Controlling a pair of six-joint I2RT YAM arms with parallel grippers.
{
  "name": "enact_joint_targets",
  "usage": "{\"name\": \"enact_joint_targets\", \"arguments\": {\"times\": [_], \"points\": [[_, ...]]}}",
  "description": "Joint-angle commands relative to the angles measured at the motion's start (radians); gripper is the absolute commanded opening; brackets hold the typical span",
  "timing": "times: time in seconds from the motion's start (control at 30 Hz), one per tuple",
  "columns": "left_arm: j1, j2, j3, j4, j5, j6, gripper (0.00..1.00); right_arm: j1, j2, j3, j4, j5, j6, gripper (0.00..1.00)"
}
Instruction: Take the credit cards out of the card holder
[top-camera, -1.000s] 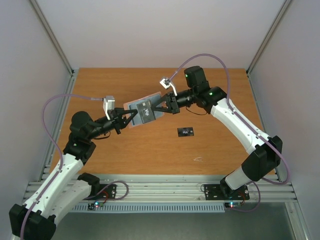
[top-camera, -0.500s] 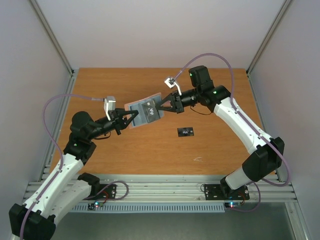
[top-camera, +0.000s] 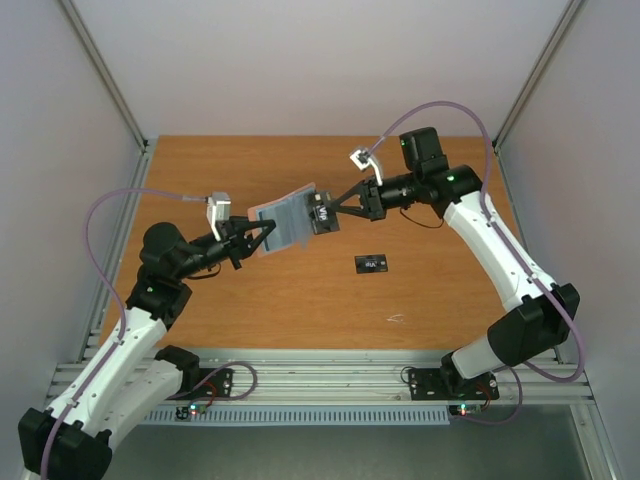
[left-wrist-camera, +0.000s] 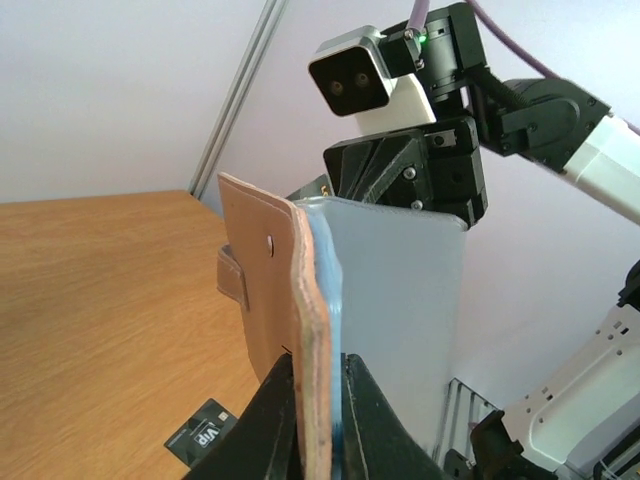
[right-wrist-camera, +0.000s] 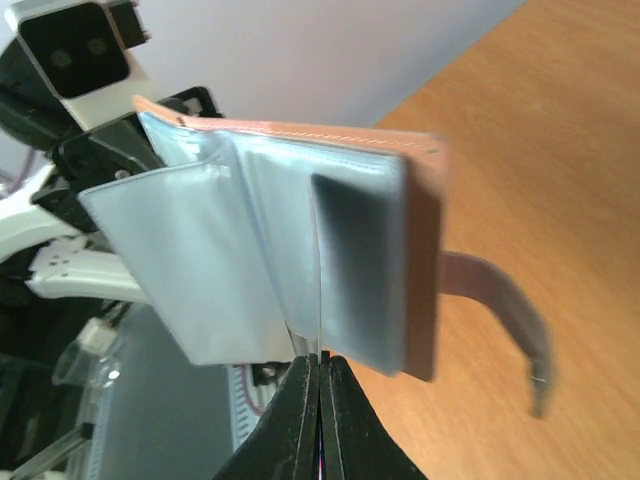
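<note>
Pinching card holder (left-wrist-camera: 390, 290), left gripper (left-wrist-camera: 318, 372) closed

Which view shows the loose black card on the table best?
Top external: the whole black card lies flat on the table, with nothing covering it. Left wrist catches it low in frame, closer, white lettering visible, but one end is hidden. Right wrist does not show it.

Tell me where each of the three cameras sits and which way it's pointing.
Top external: above and behind the bases, looking down on the table; both arms show, left tool and right tool at the card holder.
Left wrist: facing the right arm; own fingers clamp the holder.
Right wrist: facing the left arm; own fingers pinch a dark card.
Both wrist views share the holder and each other's camera.
</note>
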Motion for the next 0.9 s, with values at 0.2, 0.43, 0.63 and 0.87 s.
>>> {"name": "enact_joint_targets", "arguments": {"times": [0.2,0.43,0.63,0.87], "points": [[-0.001,-0.022,-0.011,-0.207,-0.447,0.189,0.00,-0.074,0.057,0.161,-0.568,0.475,-0.495,0.01],[0.001,-0.028,-0.030,-0.210,-0.435,0.211,0.00,-0.035,0.149,0.076,-0.673,0.765,-0.748,0.01],[0.001,-0.028,-0.041,-0.201,-0.437,0.200,0.00,0.055,0.229,0.011,-0.662,0.992,-0.892,0.01],[0.000,-0.031,-0.051,-0.193,-0.437,0.196,0.00,0.138,0.311,-0.052,-0.509,1.149,-1.017,0.01]]}}
